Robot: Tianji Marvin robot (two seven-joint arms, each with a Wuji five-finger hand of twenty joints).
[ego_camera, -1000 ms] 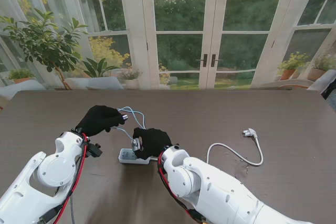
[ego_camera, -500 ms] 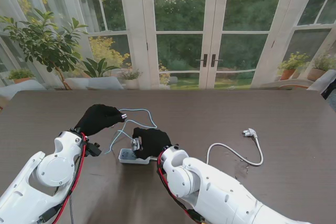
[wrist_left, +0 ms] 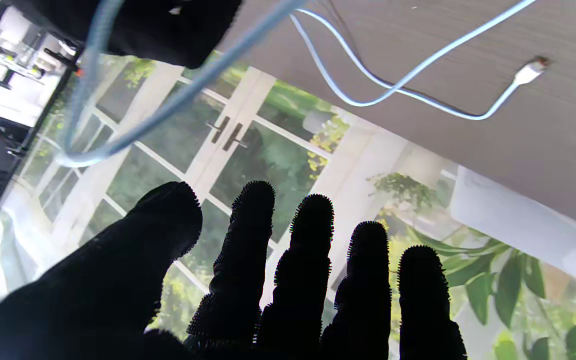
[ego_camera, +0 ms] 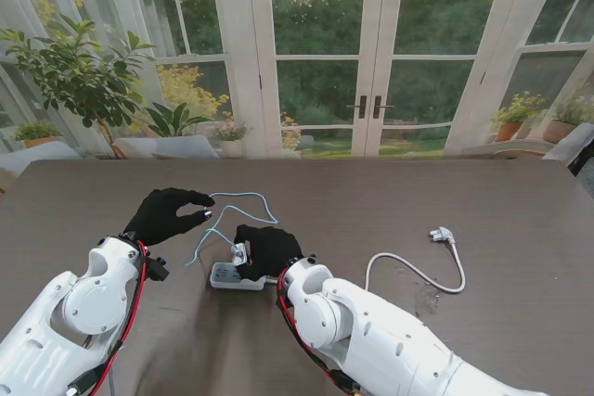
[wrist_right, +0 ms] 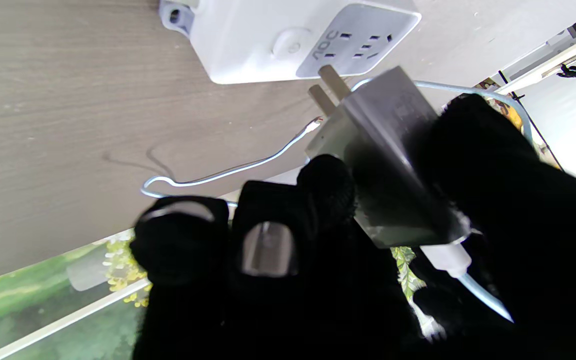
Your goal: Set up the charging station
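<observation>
The charger (wrist_right: pixel 393 165) is gripped in the right hand (ego_camera: pixel 267 249), prongs just off the power strip (wrist_right: pixel 288 40) mid-table; prongs should be squared to slots before pressing. The left hand (ego_camera: pixel 167 215) is spread, empty.

The surface (ego_camera: pixel 390 201) looks like matt brown wood with fine grain. The power strip (wrist_right: pixel 288 37) is smooth white plastic with a slight sheen. The charger (wrist_right: pixel 393 150) has a glossy plastic shell and dull metal prongs. Its cable (ego_camera: pixel 243 198) is smooth pale-blue plastic. Both hands, left hand (ego_camera: pixel 167 213) and right hand (ego_camera: pixel 269 248), wear black knit cloth, nubbly at the fingertips (wrist_left: pixel 313 215).
</observation>
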